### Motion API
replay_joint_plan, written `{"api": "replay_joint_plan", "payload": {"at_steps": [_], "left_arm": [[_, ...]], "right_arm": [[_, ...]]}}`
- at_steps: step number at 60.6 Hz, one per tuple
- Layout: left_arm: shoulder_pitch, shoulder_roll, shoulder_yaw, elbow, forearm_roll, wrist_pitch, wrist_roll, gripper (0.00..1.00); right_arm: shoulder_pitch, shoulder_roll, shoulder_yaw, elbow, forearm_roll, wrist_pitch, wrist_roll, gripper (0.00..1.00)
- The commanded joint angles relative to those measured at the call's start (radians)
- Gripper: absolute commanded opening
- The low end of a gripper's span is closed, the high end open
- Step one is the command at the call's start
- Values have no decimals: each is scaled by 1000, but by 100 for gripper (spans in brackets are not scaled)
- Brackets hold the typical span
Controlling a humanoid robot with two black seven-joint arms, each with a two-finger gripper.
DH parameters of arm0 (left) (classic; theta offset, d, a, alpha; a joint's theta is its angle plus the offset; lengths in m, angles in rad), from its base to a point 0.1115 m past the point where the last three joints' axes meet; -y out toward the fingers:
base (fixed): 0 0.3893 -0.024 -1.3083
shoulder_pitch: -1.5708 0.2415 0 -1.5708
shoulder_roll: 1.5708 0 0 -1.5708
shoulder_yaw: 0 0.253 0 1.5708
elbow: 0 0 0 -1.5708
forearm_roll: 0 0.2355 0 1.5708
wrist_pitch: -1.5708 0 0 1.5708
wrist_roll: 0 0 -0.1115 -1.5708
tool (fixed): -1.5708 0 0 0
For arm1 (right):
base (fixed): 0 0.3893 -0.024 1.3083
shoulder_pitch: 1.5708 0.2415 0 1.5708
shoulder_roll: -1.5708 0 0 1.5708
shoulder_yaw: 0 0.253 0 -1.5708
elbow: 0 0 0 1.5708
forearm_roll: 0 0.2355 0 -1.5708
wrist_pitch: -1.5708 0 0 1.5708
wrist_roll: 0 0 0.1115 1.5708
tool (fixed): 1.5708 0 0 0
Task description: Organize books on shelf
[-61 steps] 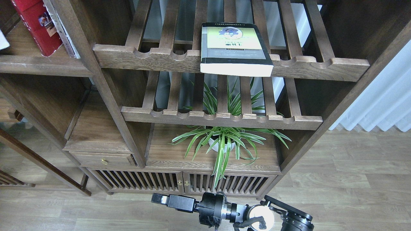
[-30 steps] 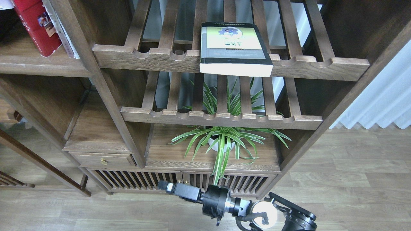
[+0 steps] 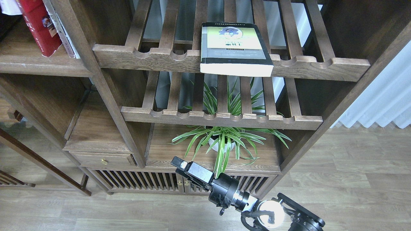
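Observation:
The thick black-bordered yellow-green book (image 3: pixel 235 48) lies flat on the upper slatted rack, its page edge overhanging the front rail. The red book (image 3: pixel 40 29) stands leaning on the solid dark-brown shelf (image 3: pixel 38 66) at the upper left, next to a thin book with a whitish spine (image 3: pixel 62 35). A pale white book corner (image 3: pixel 9 6) shows at the top left edge. My right gripper (image 3: pixel 179 163) is low, in front of the cabinet doors, far below the yellow-green book; its fingers cannot be told apart. My left gripper is out of view.
A spider plant (image 3: pixel 224 141) in a white pot stands on the low board under the lower slatted rack (image 3: pixel 221 119). A small drawer (image 3: pixel 102 159) is at the lower left. A white curtain (image 3: pixel 382 96) hangs at the right.
My right arm has risen slightly and stayed low in front of the cabinet. The pale book corner at the top left has moved upward.

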Motion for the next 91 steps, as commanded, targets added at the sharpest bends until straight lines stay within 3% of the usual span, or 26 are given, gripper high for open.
{"api": "replay_joint_plan", "payload": {"at_steps": [1,4,12,25,47,56,70,81,91], "left_arm": [[27,8,0,0,-73,0,1,26],[46,9,-2,0,-110,0,3,30],[103,19,-20,-17,-159,0,1,37],[153,49,-49,-46,-226,0,-2,40],[294,57,-175,-160,-352,0,-2,43],[490,69,-302,-295,-415,0,-3,44],[744,71,-394,-463,-532,0,-2,44],[867,66,-402,-500,-582,0,-7,45],[954,36,-398,-502,-590,0,-8,53]], "right_arm": [[14,0,55,49,22,0,121,100],[22,0,61,60,24,0,173,100],[22,0,77,83,25,0,258,100],[13,0,86,122,28,0,321,100],[-18,0,86,132,28,0,324,100],[-26,0,84,134,25,0,321,100],[-32,0,87,146,24,0,319,100],[-33,0,132,181,24,0,319,100],[-43,0,207,227,24,0,318,100]]}}
